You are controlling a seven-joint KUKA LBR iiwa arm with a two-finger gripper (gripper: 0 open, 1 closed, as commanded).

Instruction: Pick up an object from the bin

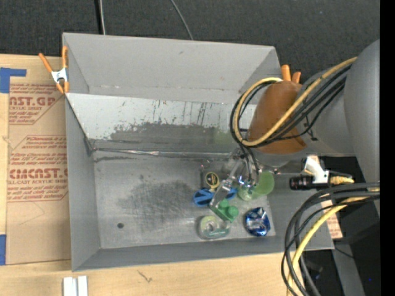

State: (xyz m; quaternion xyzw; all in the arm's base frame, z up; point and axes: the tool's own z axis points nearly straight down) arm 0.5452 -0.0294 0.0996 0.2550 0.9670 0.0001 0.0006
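Observation:
My gripper [239,175] hangs low in the bin's right part, just under the orange cover, over a small cluster of loose things. Right beside it on the right lies a pale green translucent cup [263,183]. A small round black-and-gold piece [212,179] sits just to its left. Below it lie a blue plastic piece [203,197] and a green plastic piece [228,212], with a thin metallic stick slanting across them. I see nothing held in the gripper.
A clear roll or ring [212,228] lies near the bin's front wall, and a shiny blue crumpled object [257,222] sits at the front right. The arm and its cables cover the bin's right rim. The bin's left floor is bare scuffed metal.

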